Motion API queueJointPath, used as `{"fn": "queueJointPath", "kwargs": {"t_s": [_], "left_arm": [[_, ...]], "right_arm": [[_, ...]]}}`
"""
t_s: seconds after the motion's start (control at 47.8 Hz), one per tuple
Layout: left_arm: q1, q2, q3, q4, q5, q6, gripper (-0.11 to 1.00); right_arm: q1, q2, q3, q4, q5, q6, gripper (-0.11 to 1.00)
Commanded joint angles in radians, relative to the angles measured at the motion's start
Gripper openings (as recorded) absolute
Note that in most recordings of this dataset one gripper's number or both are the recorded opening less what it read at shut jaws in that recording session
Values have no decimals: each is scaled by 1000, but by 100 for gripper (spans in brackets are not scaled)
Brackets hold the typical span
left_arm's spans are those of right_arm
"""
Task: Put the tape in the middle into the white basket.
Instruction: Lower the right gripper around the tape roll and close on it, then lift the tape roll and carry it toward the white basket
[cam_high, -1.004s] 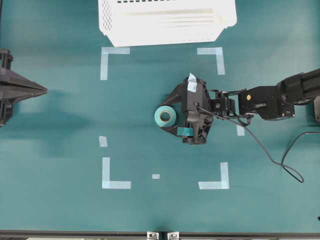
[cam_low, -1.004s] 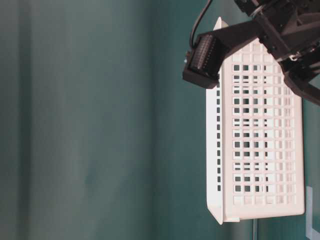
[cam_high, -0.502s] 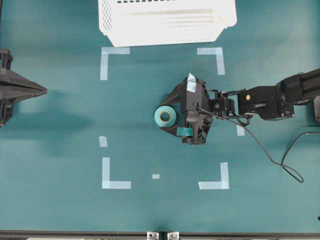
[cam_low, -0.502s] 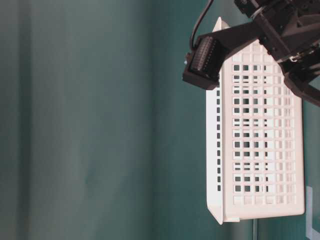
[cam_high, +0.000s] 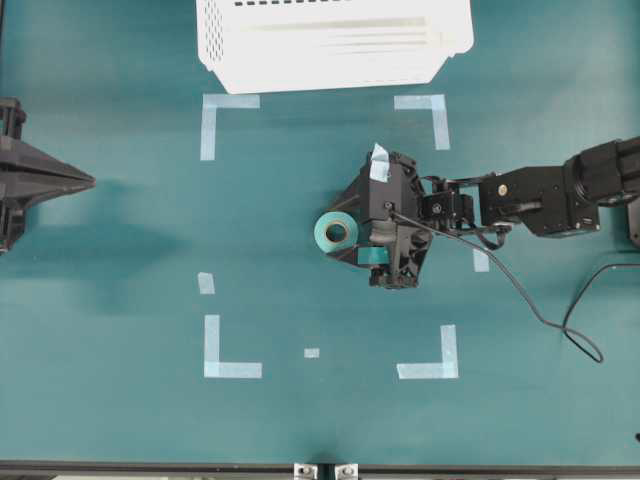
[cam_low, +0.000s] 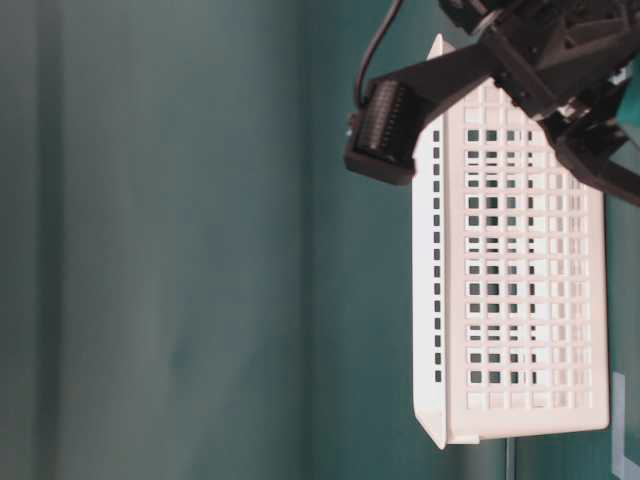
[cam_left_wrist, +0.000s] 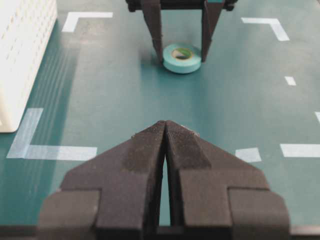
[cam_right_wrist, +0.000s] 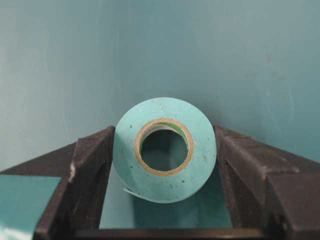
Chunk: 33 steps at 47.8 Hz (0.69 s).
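The tape (cam_high: 337, 232), a light teal roll with a tan core, lies flat in the middle of the green table. My right gripper (cam_high: 338, 233) reaches in from the right, and its two fingers press on opposite sides of the roll. The right wrist view shows the tape (cam_right_wrist: 202, 150) filling the gap between both pads of the right gripper (cam_right_wrist: 165, 134). From the left wrist, the tape (cam_left_wrist: 182, 57) rests on the table between those fingers. My left gripper (cam_high: 88, 181) stays at the far left, shut and empty (cam_left_wrist: 165, 125). The white basket (cam_high: 330, 45) stands at the back.
Pale tape corner marks (cam_high: 228, 105) (cam_high: 232, 368) frame the work area, with small strips (cam_high: 206, 283) inside it. A black cable (cam_high: 545, 320) trails from the right arm across the table. The basket's slotted wall (cam_low: 520, 280) stands near the right arm in the table-level view.
The right gripper's fingers have closed in onto the roll, which has shifted slightly to the right with them. The left arm has not moved.
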<state>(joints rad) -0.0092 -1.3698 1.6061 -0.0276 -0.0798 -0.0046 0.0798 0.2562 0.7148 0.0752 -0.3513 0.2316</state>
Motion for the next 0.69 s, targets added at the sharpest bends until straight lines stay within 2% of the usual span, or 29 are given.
{"fn": "queueJointPath", "kwargs": {"t_s": [0.0, 0.669], "left_arm": [[-2, 8, -12, 0, -9, 2, -11], [-3, 8, -12, 0, -9, 2, -11]], "right_arm": [[2, -49, -11, -3, -5, 0, 67], [2, -256, -11, -21, 107, -2, 67]]}}
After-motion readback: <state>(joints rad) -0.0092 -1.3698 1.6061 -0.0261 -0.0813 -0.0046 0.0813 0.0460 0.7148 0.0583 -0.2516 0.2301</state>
